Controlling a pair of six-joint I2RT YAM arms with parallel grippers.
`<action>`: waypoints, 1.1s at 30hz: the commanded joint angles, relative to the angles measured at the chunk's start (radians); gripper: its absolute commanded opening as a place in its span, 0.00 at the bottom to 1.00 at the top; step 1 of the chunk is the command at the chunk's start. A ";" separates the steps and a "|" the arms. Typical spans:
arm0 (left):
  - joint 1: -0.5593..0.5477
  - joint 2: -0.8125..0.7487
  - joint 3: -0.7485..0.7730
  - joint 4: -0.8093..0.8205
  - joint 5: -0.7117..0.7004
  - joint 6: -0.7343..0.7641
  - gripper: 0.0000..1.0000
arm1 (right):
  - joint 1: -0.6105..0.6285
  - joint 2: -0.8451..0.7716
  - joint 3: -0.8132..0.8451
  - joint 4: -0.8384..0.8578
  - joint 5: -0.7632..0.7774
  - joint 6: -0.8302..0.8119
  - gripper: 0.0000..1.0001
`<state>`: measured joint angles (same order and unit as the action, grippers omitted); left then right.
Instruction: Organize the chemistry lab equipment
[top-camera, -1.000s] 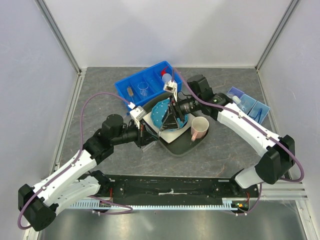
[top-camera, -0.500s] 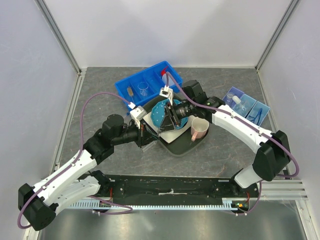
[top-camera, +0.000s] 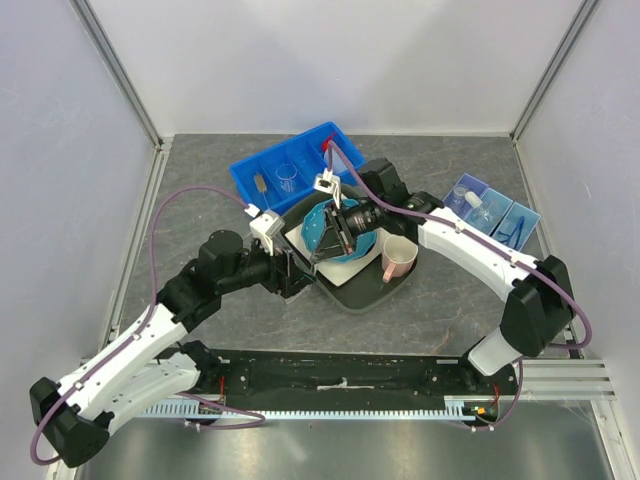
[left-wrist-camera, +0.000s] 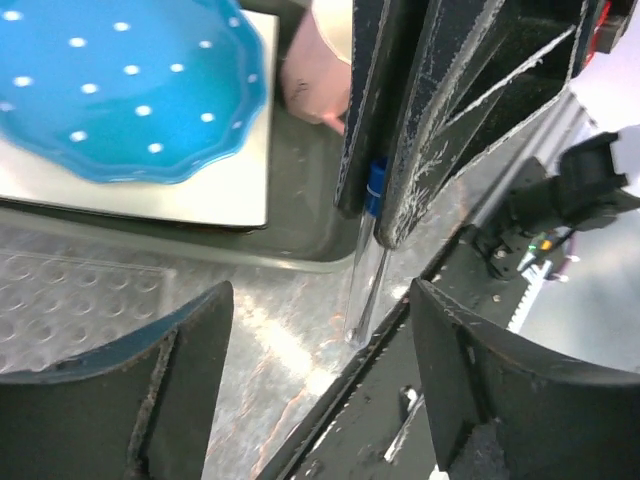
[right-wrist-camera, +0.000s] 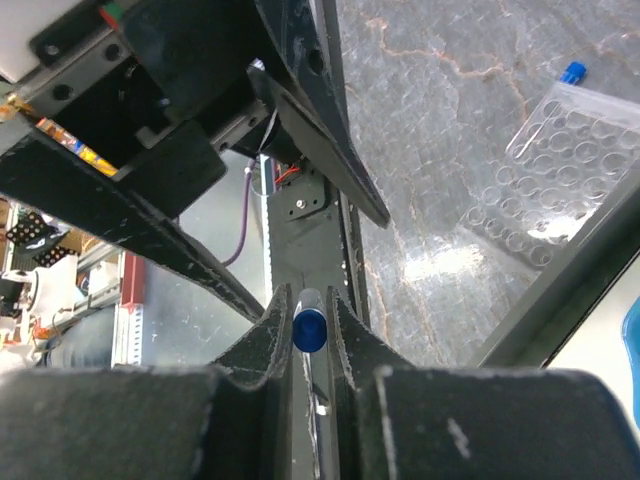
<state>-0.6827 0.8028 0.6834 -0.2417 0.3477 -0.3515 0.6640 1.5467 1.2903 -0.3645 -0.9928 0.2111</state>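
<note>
— One clear rack (left-wrist-camera: 70, 290) is seen at left, partly hidden behind the left end effector (left-wrist-camera: 322, 300). How is that one held?
— Spread apart, nothing between.
— Where is the blue-capped vial (left-wrist-camera: 362, 285) found?
— Clamped in the right end effector (right-wrist-camera: 308, 300), over the worktop (left-wrist-camera: 270, 350) beside the tray (left-wrist-camera: 305, 215). Whether its blurred tip is touching anything cannot be told.

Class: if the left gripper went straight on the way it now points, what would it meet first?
Probably the blue-capped vial pinched in the right gripper, which hangs just ahead between its open fingers; depth is unclear.
</note>
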 joint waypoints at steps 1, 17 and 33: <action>0.018 -0.051 0.134 -0.191 -0.209 0.026 0.82 | 0.000 0.074 0.148 -0.118 0.071 -0.175 0.10; 0.772 0.151 0.226 -0.309 -0.134 0.128 0.97 | 0.127 0.249 0.325 0.015 0.350 -0.506 0.12; 0.772 0.071 0.024 -0.225 -0.222 0.144 0.96 | 0.298 0.474 0.434 0.079 0.738 -0.639 0.13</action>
<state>0.0837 0.8612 0.6971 -0.5323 0.1410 -0.2394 0.9638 2.0056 1.6745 -0.3542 -0.3614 -0.4091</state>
